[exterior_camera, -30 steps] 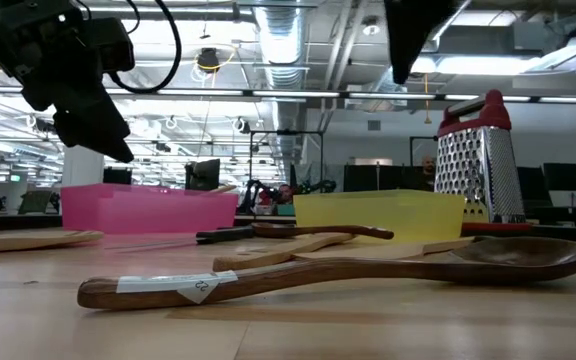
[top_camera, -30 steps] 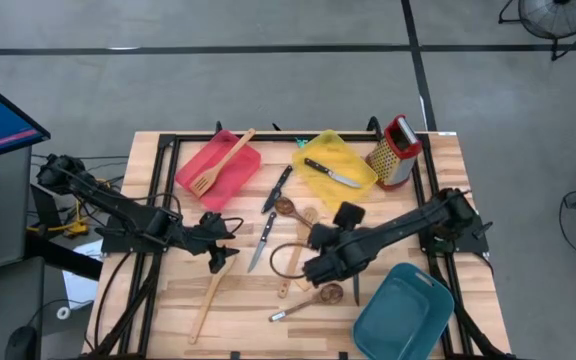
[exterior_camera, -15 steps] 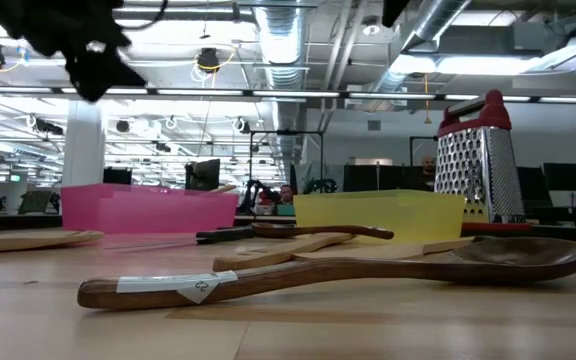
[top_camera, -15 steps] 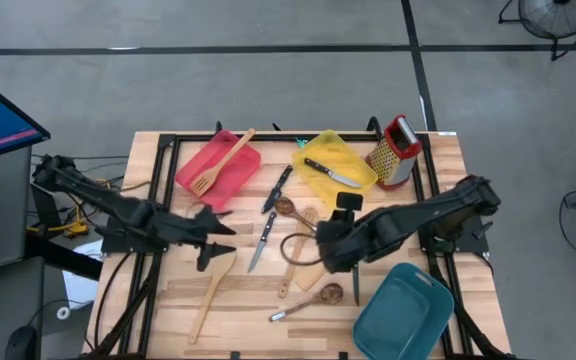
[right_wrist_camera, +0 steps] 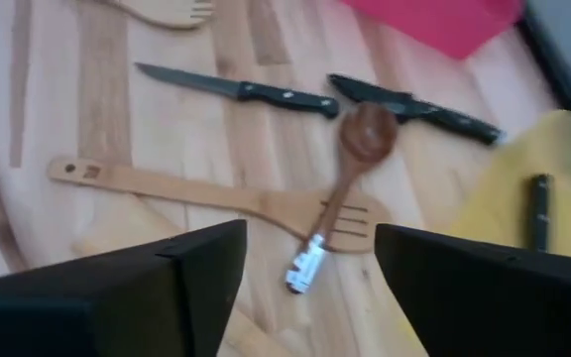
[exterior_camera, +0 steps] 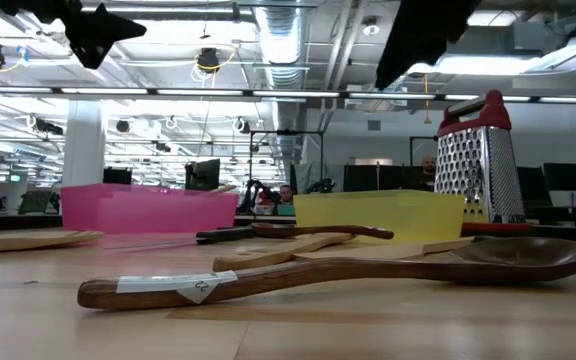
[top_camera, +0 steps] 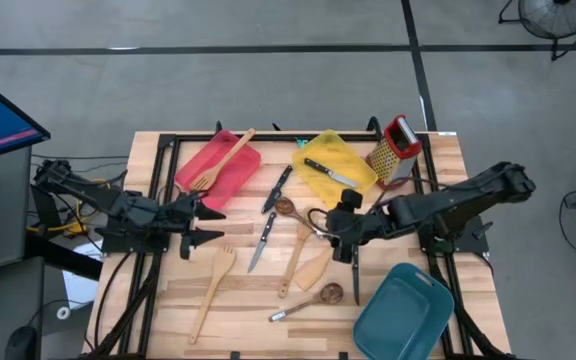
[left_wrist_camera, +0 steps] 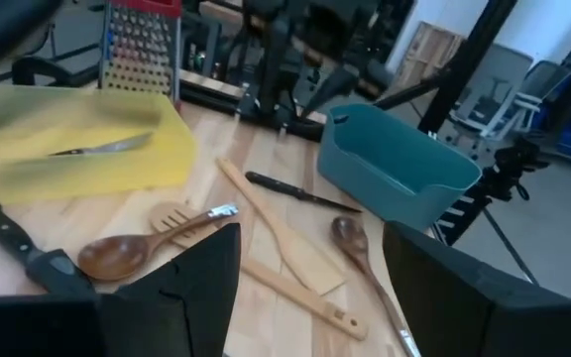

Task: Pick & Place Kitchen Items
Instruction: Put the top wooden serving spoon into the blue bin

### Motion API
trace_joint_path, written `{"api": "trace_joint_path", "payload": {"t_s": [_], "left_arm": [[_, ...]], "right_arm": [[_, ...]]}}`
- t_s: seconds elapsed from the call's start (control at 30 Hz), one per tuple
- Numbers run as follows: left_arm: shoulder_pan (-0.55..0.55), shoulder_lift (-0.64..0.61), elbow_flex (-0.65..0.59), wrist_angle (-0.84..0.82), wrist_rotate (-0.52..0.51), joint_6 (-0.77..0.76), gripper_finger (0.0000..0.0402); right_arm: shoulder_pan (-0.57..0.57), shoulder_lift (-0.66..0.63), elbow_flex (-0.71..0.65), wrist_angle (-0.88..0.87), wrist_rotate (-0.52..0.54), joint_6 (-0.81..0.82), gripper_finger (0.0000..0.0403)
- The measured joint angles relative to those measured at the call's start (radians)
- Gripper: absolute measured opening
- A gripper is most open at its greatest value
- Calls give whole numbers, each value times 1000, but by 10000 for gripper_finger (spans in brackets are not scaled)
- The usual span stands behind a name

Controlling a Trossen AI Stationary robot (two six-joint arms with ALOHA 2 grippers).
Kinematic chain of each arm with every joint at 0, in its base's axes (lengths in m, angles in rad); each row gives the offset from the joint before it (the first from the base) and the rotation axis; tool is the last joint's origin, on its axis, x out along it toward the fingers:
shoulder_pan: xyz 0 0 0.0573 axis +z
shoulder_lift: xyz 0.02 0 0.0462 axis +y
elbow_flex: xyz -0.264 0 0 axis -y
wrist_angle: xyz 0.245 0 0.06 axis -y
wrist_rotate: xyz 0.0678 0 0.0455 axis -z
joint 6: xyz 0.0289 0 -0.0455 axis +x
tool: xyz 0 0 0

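Lying inside yellow tray (top_camera: 336, 160), knife (top_camera: 332, 173), overhead only

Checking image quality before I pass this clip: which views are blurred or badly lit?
Right wrist view: everything is soft, the knife and wooden turner smeared. Left wrist view: the yellow tray and grater are blurred; the teal tray is clearer. Low view: bright ceiling lights leave the arms as black silhouettes; the near spoon is sharp. High view: evenly lit.

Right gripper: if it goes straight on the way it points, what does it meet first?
Probably the dark-bowled spoon, whose handle end lies straight ahead of the open right gripper, across the wooden slotted turner. Depth is unclear.
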Motion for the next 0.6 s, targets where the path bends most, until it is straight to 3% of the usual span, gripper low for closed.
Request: {"api": "trace_joint_path", "payload": {"t_s": [0.2,0.6], "left_arm": [[0,0,0,-1,-6,0,227],[0,48,0,-1,-78,1,227]], "right_arm": [[-29,31,-107,123,-94,-26,243],[-114,239,-122,181,-93,60,240]]}}
